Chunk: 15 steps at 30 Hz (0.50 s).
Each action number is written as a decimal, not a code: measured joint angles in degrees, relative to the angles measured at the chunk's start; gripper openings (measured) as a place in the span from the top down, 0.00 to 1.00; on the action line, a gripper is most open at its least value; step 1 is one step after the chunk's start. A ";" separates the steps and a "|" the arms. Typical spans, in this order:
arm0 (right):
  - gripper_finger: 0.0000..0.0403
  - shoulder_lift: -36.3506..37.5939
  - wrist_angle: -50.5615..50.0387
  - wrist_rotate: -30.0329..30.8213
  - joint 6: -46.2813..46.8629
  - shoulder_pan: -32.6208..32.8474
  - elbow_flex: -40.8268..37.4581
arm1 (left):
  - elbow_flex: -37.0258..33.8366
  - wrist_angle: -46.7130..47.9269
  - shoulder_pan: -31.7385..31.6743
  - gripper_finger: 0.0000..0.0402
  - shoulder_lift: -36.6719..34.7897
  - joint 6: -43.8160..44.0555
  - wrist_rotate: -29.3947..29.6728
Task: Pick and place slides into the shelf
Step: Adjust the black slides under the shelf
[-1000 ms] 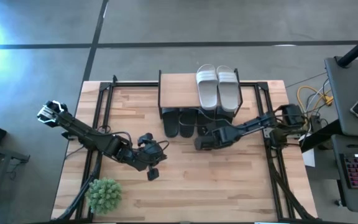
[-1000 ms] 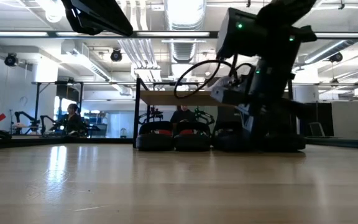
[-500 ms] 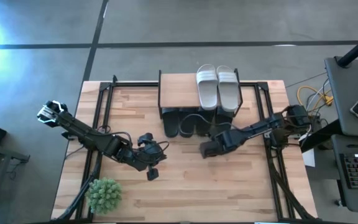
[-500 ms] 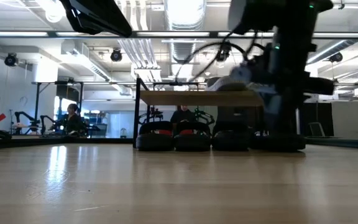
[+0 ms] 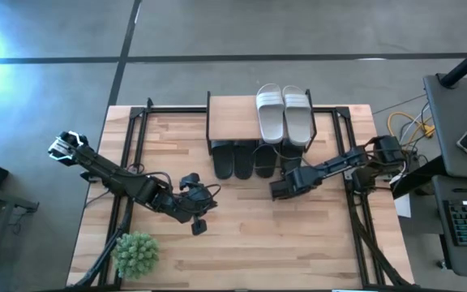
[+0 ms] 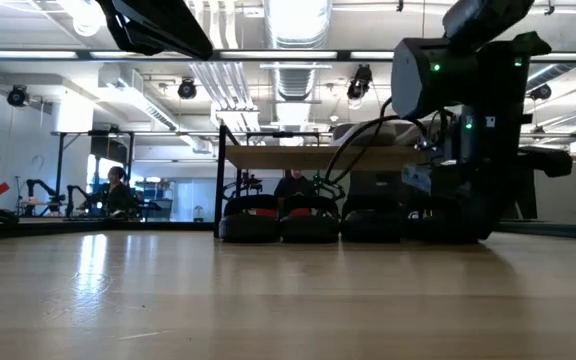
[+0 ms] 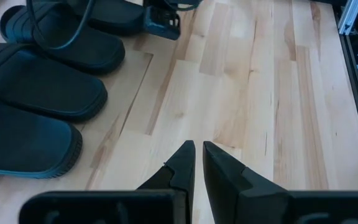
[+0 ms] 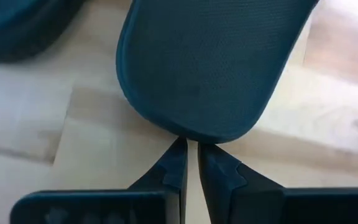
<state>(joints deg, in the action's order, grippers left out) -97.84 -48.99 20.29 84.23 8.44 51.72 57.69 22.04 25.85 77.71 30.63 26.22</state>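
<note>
The shelf [image 5: 232, 122] stands at the table's far middle, with two white slides [image 5: 283, 113] on its wooden top board. Several black slides [image 5: 243, 160] [image 6: 280, 220] lie side by side on the table under it, heels toward the near edge. My right gripper [image 5: 279, 191] [image 8: 191, 148] is shut and slants down at the heel of the rightmost black slide [image 8: 204, 68]. My left gripper [image 5: 200, 226] [image 7: 197, 149] is shut and hangs over bare wood at the near left, holding nothing. My right gripper's shut fingertips [image 8: 178, 154] meet the rounded heel end [image 8: 191, 132] of the rightmost black slide. They come slanting down from the table's near side, in line with the slide's length. The slide lies flat on the table.
A green bushy plant [image 5: 135, 253] sits at the near left corner. Black rails [image 5: 128, 162] run along both sides of the table. Bare wood lies between the two grippers and along the near edge. A person [image 6: 116, 190] sits in the room far behind.
My right gripper has moved toward the table's right edge, from in front of the shelf's middle to in front of its right end, and has tipped more steeply downward. Its fingers have stayed shut.
</note>
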 joint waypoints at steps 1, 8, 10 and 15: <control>0.92 0.00 0.00 0.48 -0.42 -0.51 0.00 | 0.00 0.00 0.00 0.96 -0.01 0.00 0.00; 0.92 0.34 -0.03 -1.26 -2.94 -1.99 0.48 | 0.00 0.00 0.00 0.96 -0.02 0.00 0.02; 0.92 1.24 -0.07 -2.24 -1.79 -0.53 0.96 | 0.00 0.01 0.00 0.96 -0.02 0.00 0.02; 0.93 4.29 0.06 -2.35 1.98 3.20 3.63 | 0.00 0.00 0.00 0.96 -0.02 0.45 -0.36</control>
<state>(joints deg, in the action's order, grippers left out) -93.55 -48.93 17.95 86.21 11.63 55.36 57.69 22.04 25.85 77.69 31.09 25.85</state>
